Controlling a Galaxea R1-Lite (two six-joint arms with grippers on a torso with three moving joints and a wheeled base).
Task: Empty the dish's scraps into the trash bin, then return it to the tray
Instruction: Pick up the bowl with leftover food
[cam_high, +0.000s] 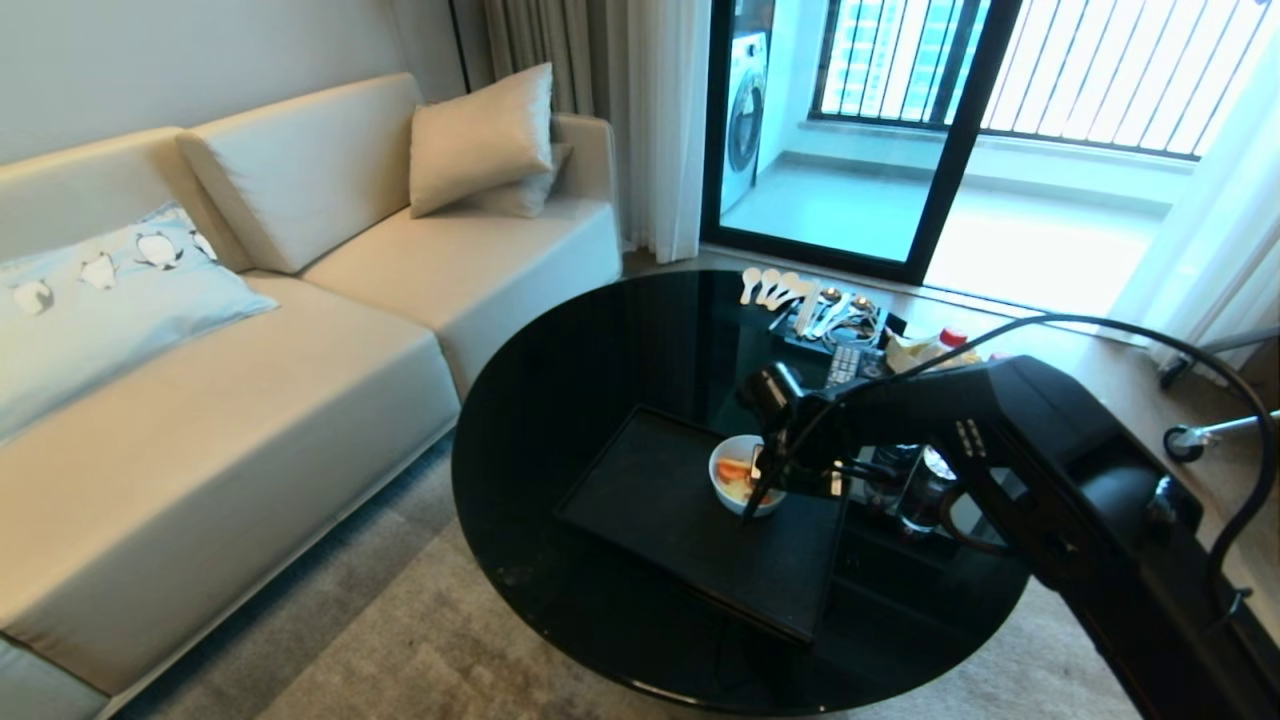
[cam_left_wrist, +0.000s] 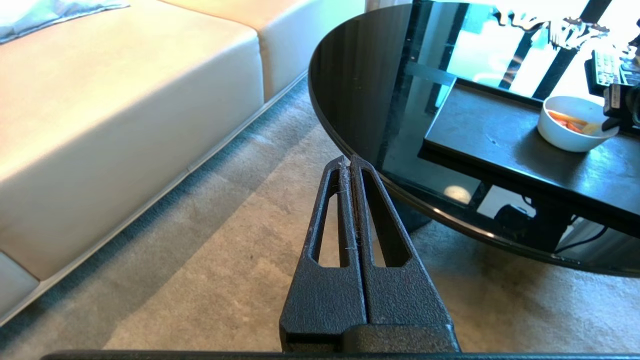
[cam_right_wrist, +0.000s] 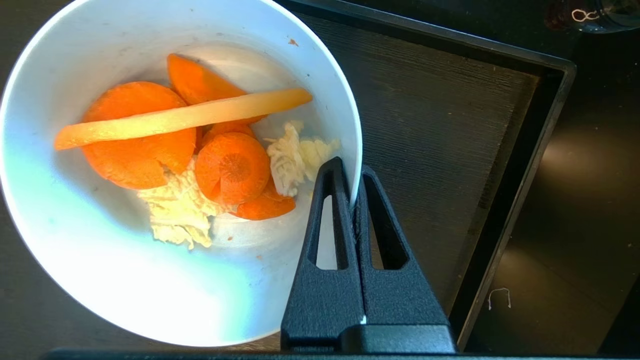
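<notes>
— Dish (cam_right_wrist: 125, 280) status? It is sitting on the tray (cam_right_wrist: 440, 130), right of centre, and its rim is being pinched by the right gripper (cam_right_wrist: 352, 200).

— Glazed, likely slippery and breakable; the scraps (cam_right_wrist: 200, 150) are being carried loose, so tilting is being avoided.

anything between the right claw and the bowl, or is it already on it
Nothing is between them: the right claw is shut on the bowl's rim, one finger inside, one outside, on the tray. No trash bin is in view.
</notes>
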